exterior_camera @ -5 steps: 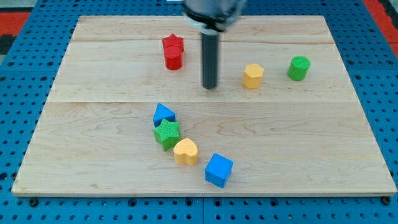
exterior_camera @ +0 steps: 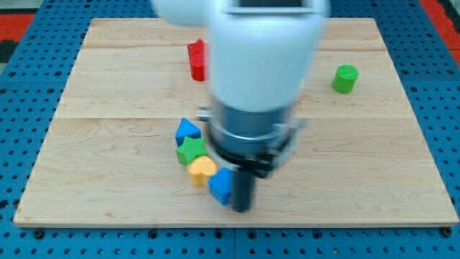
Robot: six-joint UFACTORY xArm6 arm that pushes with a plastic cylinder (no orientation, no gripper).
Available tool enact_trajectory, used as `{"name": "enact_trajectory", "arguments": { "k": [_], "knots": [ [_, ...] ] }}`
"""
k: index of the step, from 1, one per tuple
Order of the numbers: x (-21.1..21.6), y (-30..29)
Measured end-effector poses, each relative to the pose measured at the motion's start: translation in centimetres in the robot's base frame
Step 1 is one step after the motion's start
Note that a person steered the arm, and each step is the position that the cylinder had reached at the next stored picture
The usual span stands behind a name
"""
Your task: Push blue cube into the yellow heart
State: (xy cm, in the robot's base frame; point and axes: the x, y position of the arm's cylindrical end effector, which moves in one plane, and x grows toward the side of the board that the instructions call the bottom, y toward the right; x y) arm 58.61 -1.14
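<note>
Blue cube (exterior_camera: 221,185) is sitting right against my tip (exterior_camera: 242,209), on the tip's left side as the view shows it, low on the wooden board (exterior_camera: 374,173) and near the view's bottom edge. The rod is standing upright with its lower end pressing along the cube's right face; there are no jaws here to open or close, only the bare rod, so nothing is being gripped. The arm's big white and dark housing is looming blurred over the middle of the board and is covering a good part of it.

Just up and to the left of my tip, the yellow heart (exterior_camera: 202,169) is lying with the cube touching its lower right corner. Further up and left from the tip, the green star-shaped block (exterior_camera: 190,150) is resting against the heart, and the blue triangular block (exterior_camera: 187,130) is sitting directly above that, so the four are making a short curved chain running away from the tip toward the view's upper left.

Well above the tip and to its left, a red star and a red cylinder are peeking out from behind the arm; their shapes are mostly visible. Far up and to the right of the tip, a green cylinder (exterior_camera: 345,78) is standing alone near the board's right side. The board is lying on a blue pegboard surface (exterior_camera: 445,108).
</note>
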Motion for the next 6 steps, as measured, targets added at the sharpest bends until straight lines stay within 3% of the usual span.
{"name": "enact_trajectory", "arguments": {
  "k": [2,4,6],
  "knots": [
    [-6.5,-9.9],
    [-6.9,-11.5],
    [-4.5,-15.1]
  ]
}}
